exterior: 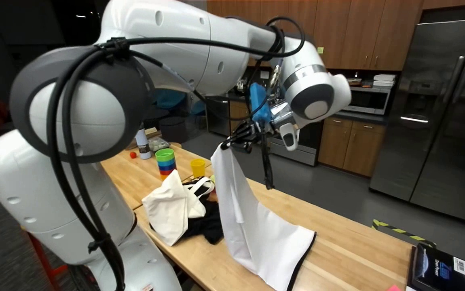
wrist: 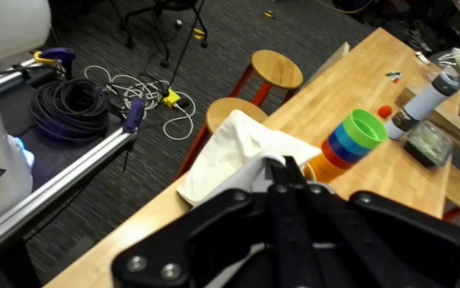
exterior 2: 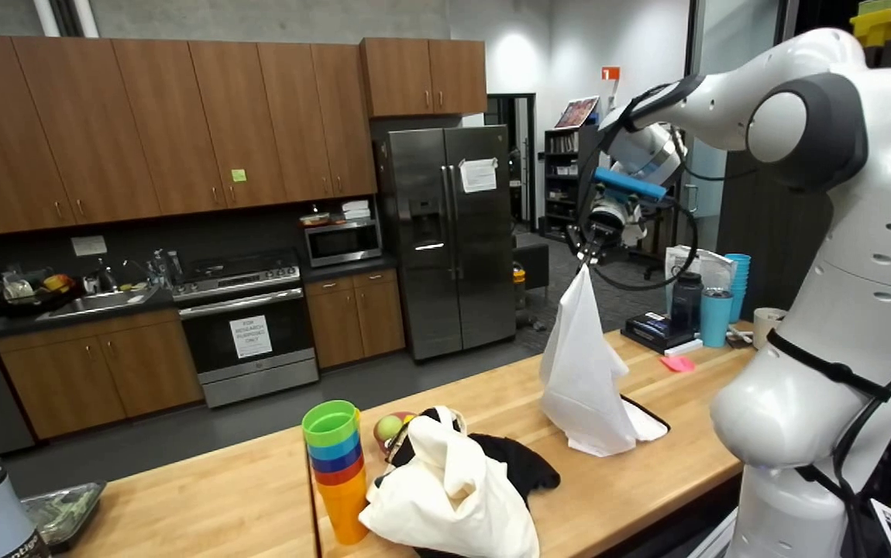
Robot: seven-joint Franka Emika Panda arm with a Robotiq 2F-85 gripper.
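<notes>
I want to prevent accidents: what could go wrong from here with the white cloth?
The gripper pinches the cloth only at its top, so it might slip out. The cloth's lower end lies on the table and may fold under. The cup stack is tall; a swinging cloth might topple it.

2 exterior views overlook the table [exterior: 349, 238], sharing the refrigerator [exterior 2: 449, 248]. The wrist view looks down past the near gripper [wrist: 286, 166].

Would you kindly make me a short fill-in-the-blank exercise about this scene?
1. The cloth gripped by the hand is mainly ____.
2. Of the hand and the table, the cloth touches ____.
3. The top stacked cup is coloured ____.
4. The tote bag lies against crumpled fabric coloured ____.
Missing words: white; both; green; black.
</notes>
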